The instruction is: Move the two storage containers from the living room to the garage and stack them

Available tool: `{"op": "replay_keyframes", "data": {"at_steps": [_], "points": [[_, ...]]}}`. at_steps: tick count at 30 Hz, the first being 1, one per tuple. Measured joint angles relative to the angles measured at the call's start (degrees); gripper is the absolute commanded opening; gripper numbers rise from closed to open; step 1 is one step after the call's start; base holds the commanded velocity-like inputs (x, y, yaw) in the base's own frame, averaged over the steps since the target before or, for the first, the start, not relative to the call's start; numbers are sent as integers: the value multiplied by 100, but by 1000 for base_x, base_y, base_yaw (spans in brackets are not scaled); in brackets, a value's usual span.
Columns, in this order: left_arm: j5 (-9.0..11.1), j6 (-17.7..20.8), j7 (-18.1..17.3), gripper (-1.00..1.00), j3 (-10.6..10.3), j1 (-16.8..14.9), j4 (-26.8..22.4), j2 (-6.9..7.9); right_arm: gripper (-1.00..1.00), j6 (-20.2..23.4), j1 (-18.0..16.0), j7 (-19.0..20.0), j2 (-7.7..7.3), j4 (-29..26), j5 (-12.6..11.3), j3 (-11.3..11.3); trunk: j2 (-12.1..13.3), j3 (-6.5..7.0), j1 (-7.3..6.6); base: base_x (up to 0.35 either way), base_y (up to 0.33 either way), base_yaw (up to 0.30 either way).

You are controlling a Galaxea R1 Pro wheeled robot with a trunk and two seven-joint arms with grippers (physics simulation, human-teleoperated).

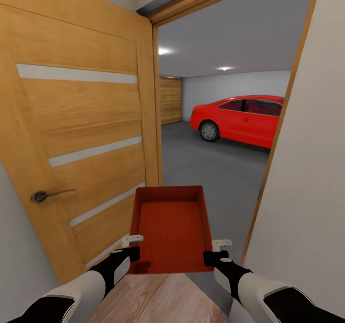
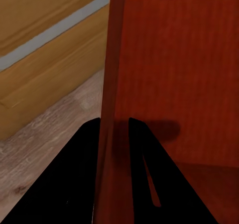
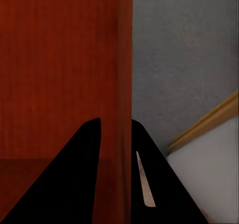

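One container: you carry a single red-orange storage container between both arms, held at the doorway facing the garage.
Contents: nothing lies in it.
Left fingers: pinched on its left wall.
Right fingers: pinched on its right wall.
One car: red car parked ahead on the grey floor.
One door: wooden door open at your left.

Light wood plank floor in foreground, ending at doorway threshold. Beyond it, dark grey matte concrete floor of garage, bearing a glossy red car at far right, wheel resting on concrete.
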Motion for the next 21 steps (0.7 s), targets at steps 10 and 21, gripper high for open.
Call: {"op": "replay_keyframes", "data": {"at_steps": [10, 21], "points": [[-1, -10, -5, -100, 4, -1, 11, 3, -100, -1, 1, -6, 5, 2, 0, 5, 0, 37, -2, 175, 214, -227], [-1, -10, -6, -100, 5, -1, 12, 4, -100, 0, 1, -8, 5, 2, 0, 6, 0, 78, -2, 202, 250, -216]]}}
